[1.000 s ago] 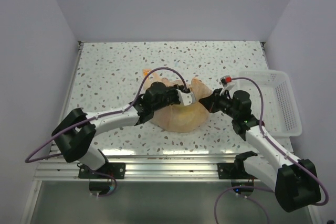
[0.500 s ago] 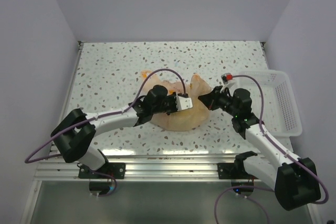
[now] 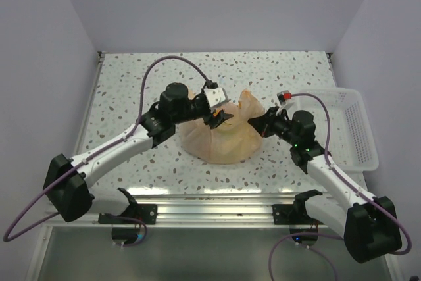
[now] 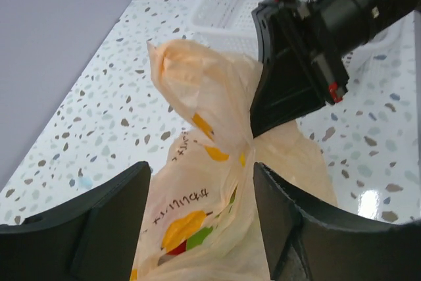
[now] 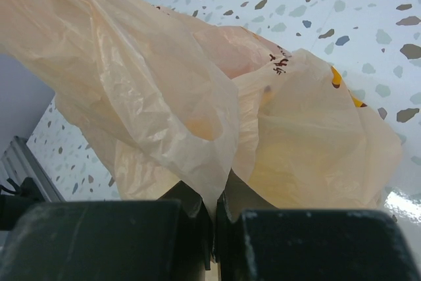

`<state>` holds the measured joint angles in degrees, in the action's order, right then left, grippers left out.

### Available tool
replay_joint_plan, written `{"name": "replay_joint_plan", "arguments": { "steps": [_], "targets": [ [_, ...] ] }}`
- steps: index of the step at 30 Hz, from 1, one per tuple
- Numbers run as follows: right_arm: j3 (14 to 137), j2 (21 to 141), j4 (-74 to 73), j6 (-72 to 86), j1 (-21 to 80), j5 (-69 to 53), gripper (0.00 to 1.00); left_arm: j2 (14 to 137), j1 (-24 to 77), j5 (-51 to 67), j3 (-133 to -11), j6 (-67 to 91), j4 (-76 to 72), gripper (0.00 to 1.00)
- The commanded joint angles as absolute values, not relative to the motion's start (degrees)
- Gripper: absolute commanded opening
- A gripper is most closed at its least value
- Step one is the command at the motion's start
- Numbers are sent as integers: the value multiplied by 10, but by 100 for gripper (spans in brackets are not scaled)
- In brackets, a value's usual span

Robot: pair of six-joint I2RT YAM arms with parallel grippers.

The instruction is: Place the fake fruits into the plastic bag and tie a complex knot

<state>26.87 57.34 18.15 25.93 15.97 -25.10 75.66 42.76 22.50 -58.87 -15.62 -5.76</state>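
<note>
**Left gripper** (image 3: 221, 116): the fingers (image 4: 105, 222) stood wide apart, released. The plastic bag (image 3: 220, 144) lay between and just beyond them, and whether it touched them could not be told.

**Right gripper** (image 3: 255, 123): the fingers (image 5: 99, 241) were clenched on a bunched fold of the bag's upper plastic. The bag's bulging body rested beyond the fingertips on the speckled table (image 3: 131, 83).

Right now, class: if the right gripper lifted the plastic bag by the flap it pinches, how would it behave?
Probably floppy: the plastic bag is thin, crinkled film folding where the right gripper pinches it. Likely to sag, since its bulging body rests on the table.
</note>
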Motion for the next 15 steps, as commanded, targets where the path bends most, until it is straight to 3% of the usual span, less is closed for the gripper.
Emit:
{"name": "replay_joint_plan", "arguments": {
  "steps": [1, 4, 10, 13, 15],
  "targets": [
    [285, 563, 215, 243, 159, -259, 0, 789, 429, 268, -627, -71, -58, 73],
    [292, 561, 209, 224, 160, -266, 0, 812, 430, 279, -652, -18, -85, 84],
    [290, 558, 223, 211, 160, -291, 0, 870, 432, 293, -692, 60, -91, 92],
    [281, 559, 246, 212, 161, -309, 0, 891, 432, 304, -689, 83, -108, 85],
    [280, 562, 260, 209, 163, -317, 0, 897, 432, 313, -684, 92, -133, 69]
  ]
}}
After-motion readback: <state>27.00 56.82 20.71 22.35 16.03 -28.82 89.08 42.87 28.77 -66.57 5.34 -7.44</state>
